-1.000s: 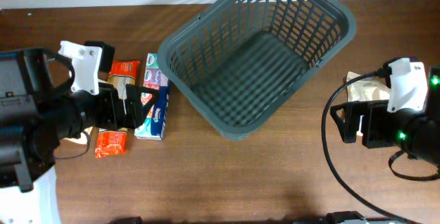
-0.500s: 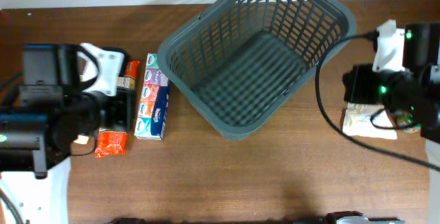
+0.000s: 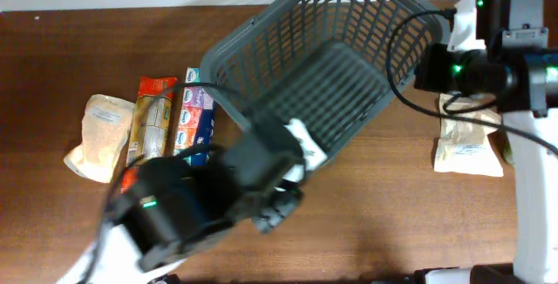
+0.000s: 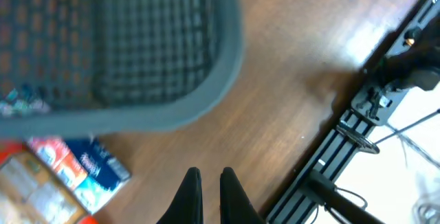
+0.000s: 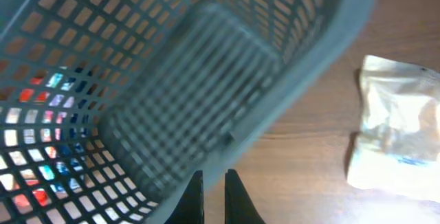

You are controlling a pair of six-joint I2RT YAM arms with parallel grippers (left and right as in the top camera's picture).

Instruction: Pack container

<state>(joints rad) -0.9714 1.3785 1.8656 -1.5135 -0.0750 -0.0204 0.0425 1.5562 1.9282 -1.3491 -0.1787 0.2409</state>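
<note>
Container (image 3: pixel 366 18), a large dark grey rectangular plastic basket with slotted walls, sits skewed at the far centre of the brown wooden table (image 3: pixel 392 223). We see nothing inside it.

Left gripper (image 4: pixel 210 193): two black fingers drawn together with only a thin slit between them, nothing held. It hangs over bare wood just off the basket's rounded near corner. In the overhead view the left arm (image 3: pixel 209 201) covers that corner.

Right gripper (image 5: pixel 214 196): likewise closed on nothing, above the basket's right-hand edge.

Left of the container we note three items side by side:
- a beige paper-like pouch (image 3: pixel 98 136)
- a long orange-and-tan packet (image 3: pixel 150 118)
- a blue-and-white boxed pack (image 3: pixel 196 118), nearest the basket wall

The long packet's red near end is mostly hidden by the left arm. To the right, apart from the basket, lies a pale cream plastic pouch (image 3: pixel 471 145).
</note>
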